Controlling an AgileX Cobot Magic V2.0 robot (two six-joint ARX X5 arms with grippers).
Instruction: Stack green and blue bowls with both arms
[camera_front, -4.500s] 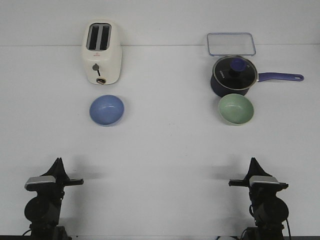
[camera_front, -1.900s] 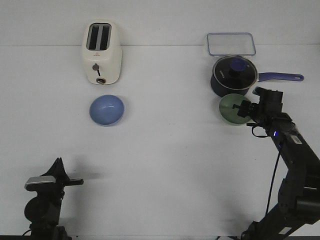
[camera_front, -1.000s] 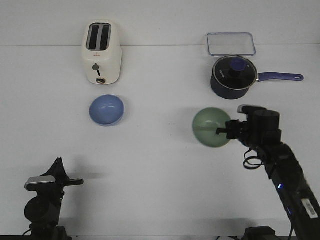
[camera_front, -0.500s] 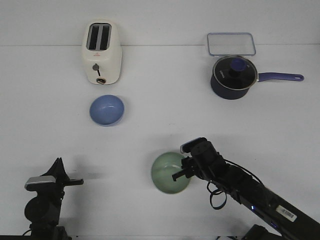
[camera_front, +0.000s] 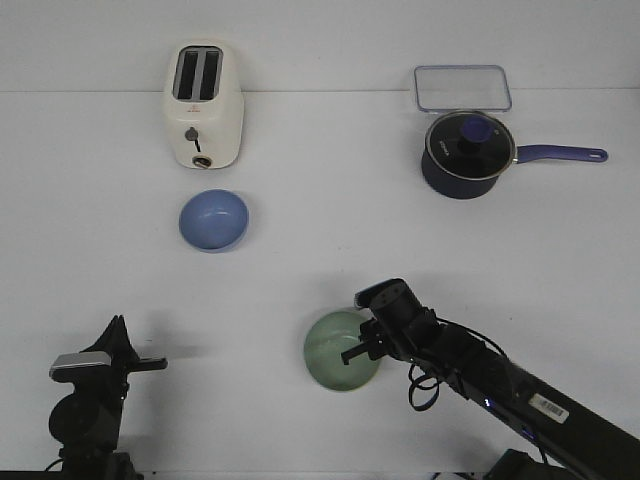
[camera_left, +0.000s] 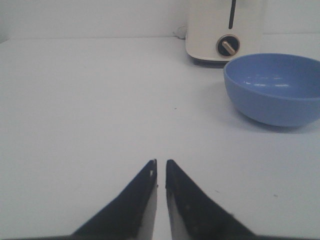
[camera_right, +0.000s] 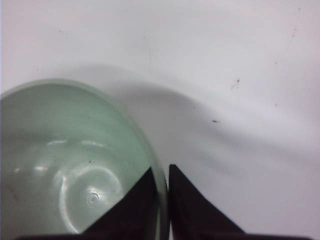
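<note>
The green bowl is at the table's front centre, held by its right rim in my right gripper. In the right wrist view the gripper has one finger inside the green bowl and one outside, shut on the rim. The blue bowl sits on the table in front of the toaster, left of centre. My left gripper rests at the front left, far from both bowls. In the left wrist view the gripper is shut and empty, with the blue bowl ahead of it.
A cream toaster stands at the back left, also in the left wrist view. A dark navy saucepan with lid and long handle stands at the back right, a clear lidded container behind it.
My right arm reached the green bowl by the saucepan, shut on its rim, and carried it to the front centre. In the last half second it hardly moved. The left arm stayed still.
</note>
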